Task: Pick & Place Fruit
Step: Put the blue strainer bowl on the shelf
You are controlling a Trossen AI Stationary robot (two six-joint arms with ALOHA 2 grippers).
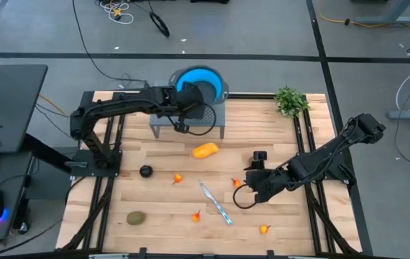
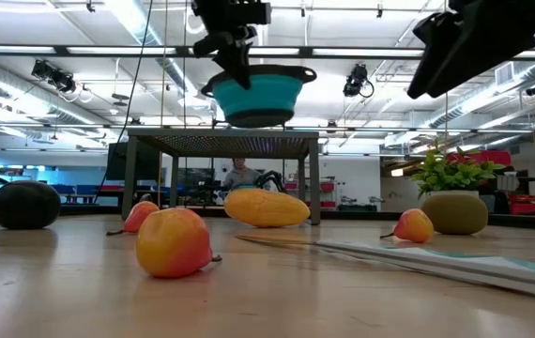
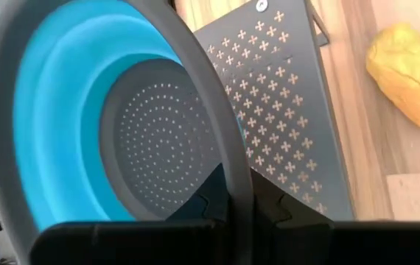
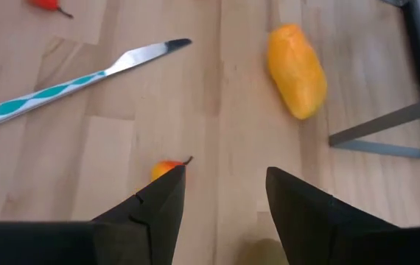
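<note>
- Left gripper (image 3: 241, 193) was clenched on the rim of the blue colander (image 1: 199, 80); it held the bowl on, or just above, the perforated grey rack (image 1: 188, 119) at the table's far edge; I could not tell whether it rested there; my reading: the bowl is being set down there, the gripper about to let go of it.
- Colander showed no fruit inside in the left wrist view.
- Right gripper (image 4: 225, 195) hung well above the right half of the table (image 1: 313, 230), fingers apart, grasping nothing; a small orange-red piece (image 4: 165, 170) lay on the table below, but this looked like waiting, not the approach to a pick.
- Fruit all on the wood: yellow-orange piece (image 1: 205, 150) just near of the rack; dark ball (image 1: 145, 170) to its left; a brownish-green oval (image 1: 136, 217) at the near left; other orange-red bits scattered mid-table and toward the near edge.
- Knife (image 1: 214, 203) lay mid-table, between the small pieces; plant (image 1: 290, 100) at the far right corner; neither belongs to the task.
- No brand, label or legible writing seen on any item.
</note>
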